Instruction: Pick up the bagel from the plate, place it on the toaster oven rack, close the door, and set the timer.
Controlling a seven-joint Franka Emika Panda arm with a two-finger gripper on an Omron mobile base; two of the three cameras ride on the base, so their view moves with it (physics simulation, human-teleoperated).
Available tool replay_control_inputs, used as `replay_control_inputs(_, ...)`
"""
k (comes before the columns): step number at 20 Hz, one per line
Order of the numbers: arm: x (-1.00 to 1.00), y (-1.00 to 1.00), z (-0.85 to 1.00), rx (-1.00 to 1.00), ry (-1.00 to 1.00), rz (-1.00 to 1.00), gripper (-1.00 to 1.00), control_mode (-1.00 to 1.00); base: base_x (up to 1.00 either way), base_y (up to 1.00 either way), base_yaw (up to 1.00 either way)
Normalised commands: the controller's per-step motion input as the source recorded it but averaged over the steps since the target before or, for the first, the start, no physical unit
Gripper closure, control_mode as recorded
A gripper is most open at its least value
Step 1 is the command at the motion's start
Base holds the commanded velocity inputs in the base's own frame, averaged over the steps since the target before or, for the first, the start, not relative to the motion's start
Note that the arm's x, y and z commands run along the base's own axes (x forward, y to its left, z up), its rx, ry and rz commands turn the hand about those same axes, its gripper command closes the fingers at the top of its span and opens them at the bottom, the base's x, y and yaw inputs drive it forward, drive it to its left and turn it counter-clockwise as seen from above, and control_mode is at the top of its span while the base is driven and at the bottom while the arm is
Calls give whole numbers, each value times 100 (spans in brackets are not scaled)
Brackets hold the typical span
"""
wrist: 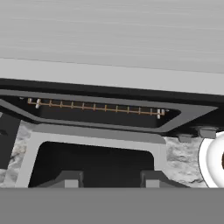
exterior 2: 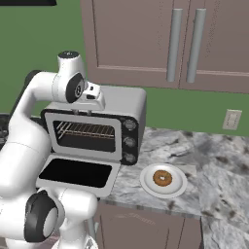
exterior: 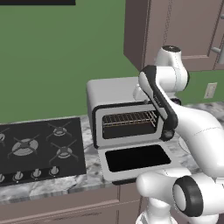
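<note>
The bagel [exterior 2: 162, 178] lies on the white plate [exterior 2: 146, 182] on the marble counter, right of the toaster oven [exterior 2: 127, 104]. The oven's door [exterior: 138, 157] is folded down flat, and the wire rack [exterior: 130, 118] inside is bare. My gripper [exterior 2: 85, 111] hangs over the oven's front top edge, well left of the plate. In the hand view the gripper [wrist: 109, 180] is open with nothing between its fingertips [wrist: 70, 179]. That view looks down on the rack [wrist: 94, 107], the open door [wrist: 96, 162] and the plate's rim [wrist: 205, 159] at the right edge.
A black gas cooktop [exterior: 39, 148] lies left of the oven. Three knobs [exterior 2: 129, 141] run down the oven's right front. Brown wall cabinets [exterior 2: 185, 44] hang above, and a wall outlet [exterior 2: 232, 119] sits at the right. Marble counter [exterior 2: 219, 165] extends right of the plate.
</note>
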Motion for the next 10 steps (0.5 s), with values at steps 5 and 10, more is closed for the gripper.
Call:
replay_control_inputs(5, -30, 0, 0, 0, -7, 0, -100, -100, 0, 0, 0)
replay_control_inputs(10, -55, 6, 0, 0, -18, -2, -100, -100, 0, 0, 0)
